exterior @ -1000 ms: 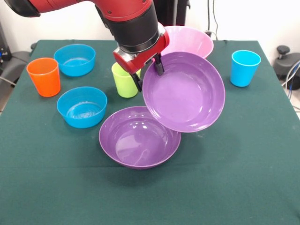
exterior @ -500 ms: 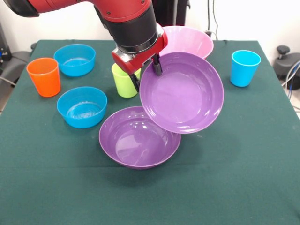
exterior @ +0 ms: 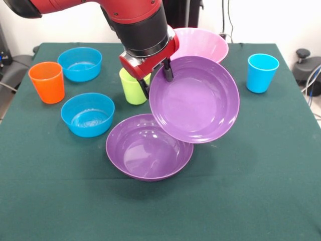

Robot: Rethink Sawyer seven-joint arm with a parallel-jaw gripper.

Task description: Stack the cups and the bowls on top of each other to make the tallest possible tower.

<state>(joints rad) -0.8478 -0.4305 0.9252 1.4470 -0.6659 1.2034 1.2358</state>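
Two purple bowls sit at the middle of a dark green cloth-covered table [exterior: 261, 191]. One purple bowl [exterior: 149, 147] lies flat on the cloth; the other, the lifted bowl [exterior: 194, 99], is tilted steeply with its inside facing the camera, its lower edge overlapping the flat one's rim. The gripper [exterior: 157, 80] is clamped on the lifted bowl's upper left rim, one finger inside and one outside. A green cup [exterior: 132, 88] stands just behind the gripper, and a pink bowl [exterior: 203, 44] is behind the lifted bowl. To the left are an orange cup [exterior: 47, 82] and two blue bowls [exterior: 79, 63] [exterior: 88, 114]; a blue cup [exterior: 262, 72] stands well apart on the right. Beyond the table are a pale wall [exterior: 271, 17] and hanging cables [exterior: 229, 17].
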